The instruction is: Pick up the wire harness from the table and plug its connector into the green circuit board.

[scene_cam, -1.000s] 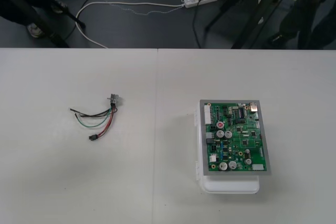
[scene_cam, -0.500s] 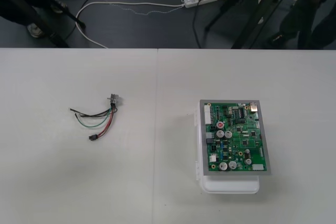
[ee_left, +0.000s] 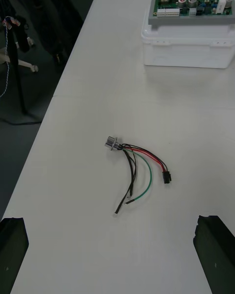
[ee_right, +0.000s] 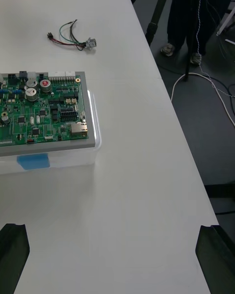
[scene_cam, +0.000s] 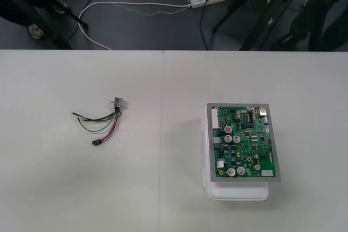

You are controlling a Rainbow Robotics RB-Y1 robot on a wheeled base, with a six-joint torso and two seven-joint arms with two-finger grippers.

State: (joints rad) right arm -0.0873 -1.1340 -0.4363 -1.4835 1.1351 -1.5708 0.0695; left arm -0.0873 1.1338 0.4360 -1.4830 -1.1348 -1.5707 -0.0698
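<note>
- Hovering above the table [scene_cam: 81, 188], my left gripper [ee_left: 112, 219] has its two black fingers spread wide with the jaws empty, touching no object.
- Bare tabletop lies between those fingers and the wire harness [ee_left: 137, 169], which rests flat on the table just ahead of them.
- Red, black and green wires fan out loosely from one bundle. The small black plug [ee_left: 167, 178] sits at the end of the red and black pair, lying on the table surface.
- The round metal socket [ee_left: 111, 143] is at the harness's other end, on the side farther from my left gripper.
- My right gripper [ee_right: 113, 225] is likewise wide open and empty, its fingers far apart above bare table.
- Just ahead of my right gripper stands the white base [ee_right: 58, 157], a pale box with a blue label [ee_right: 33, 160] on the wall facing me.
- On top of that base sits the green circuit board [ee_right: 39, 112], face up and crowded with small components.
- Seen from above, the harness lies on my left half of the table and the board on my right half, well apart, with the table's seam [scene_cam: 162, 134] running between them.
- The plug is not in the board.
</note>
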